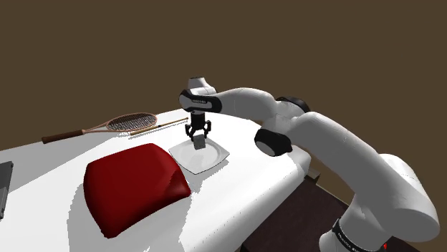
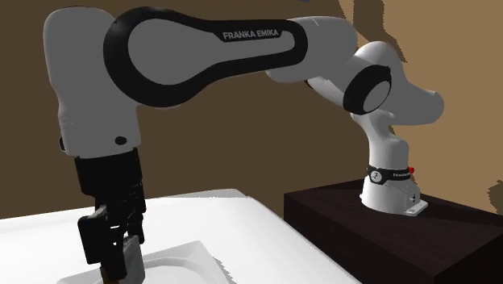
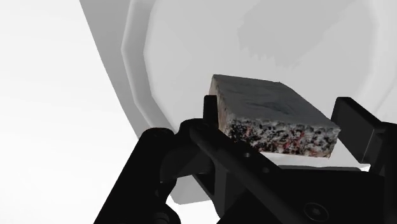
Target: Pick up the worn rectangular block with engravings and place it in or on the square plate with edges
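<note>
Hand (image 1: pixel 198 136) of the white arm, all black with 2 fingers, is clamped on the worn grey rectangular block (image 1: pixel 198 144). In the wrist view 1 finger presses each of the block's 2 opposite sides. The block's top face is a smooth mottled grey, and the side turned to the camera is rough and speckled black, white and reddish.

The block hangs directly over the white square plate with a raised rim (image 1: pixel 217 157). Whether its underside touches the plate I cannot tell. In the second exterior view the hand points straight down at the plate.

The plate lies on the white tabletop (image 1: pixel 251 193), around the middle of it and somewhat nearer the far edge as the shoulder view shows it. A plump dark red cushion (image 1: pixel 136 186) sits just beside the plate, toward the tabletop's near edge.

A tennis racket with a brown wooden frame (image 1: pixel 107 127) lies along the far edge. A thin brown stick (image 1: pixel 159 127) lies next to its head, a short way from the plate. The arm's base stands on a dark brown box (image 2: pixel 347 230) beside the tabletop.
</note>
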{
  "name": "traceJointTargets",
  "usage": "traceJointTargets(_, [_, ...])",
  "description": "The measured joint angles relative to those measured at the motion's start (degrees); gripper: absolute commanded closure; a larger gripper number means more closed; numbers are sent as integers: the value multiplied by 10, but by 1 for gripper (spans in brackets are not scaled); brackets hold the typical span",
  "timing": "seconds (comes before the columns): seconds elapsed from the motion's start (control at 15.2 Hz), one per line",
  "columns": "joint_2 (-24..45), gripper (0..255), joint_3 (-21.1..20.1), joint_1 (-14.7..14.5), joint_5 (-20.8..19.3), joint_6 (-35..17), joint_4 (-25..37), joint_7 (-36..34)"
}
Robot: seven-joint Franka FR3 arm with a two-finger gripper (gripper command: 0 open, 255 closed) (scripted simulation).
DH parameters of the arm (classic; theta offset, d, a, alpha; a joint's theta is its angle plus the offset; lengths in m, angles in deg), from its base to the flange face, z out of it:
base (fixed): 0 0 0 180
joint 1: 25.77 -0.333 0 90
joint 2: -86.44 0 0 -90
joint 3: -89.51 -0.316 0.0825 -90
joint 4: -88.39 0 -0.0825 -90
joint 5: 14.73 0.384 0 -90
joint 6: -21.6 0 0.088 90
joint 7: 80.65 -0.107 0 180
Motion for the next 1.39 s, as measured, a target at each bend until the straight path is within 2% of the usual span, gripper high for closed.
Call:
traceJointTargets(0.46, [25, 255, -4, 4, 4, -31, 0, 2])
traceJointTargets(0.73, [54, 255, -10, 12, 7, -38, 24, -3])
traceJointTargets(0.86, [47, 255, -10, 5, 9, -47, 5, 1])
traceJointTargets(1.12, [48, 255, -10, 6, 9, -49, 7, 0])
traceJointTargets(1.19, [48, 0, -10, 5, 9, -49, 7, 0])
traceJointTargets(1.39, [51, 0, -12, 4, 10, -49, 4, 0])
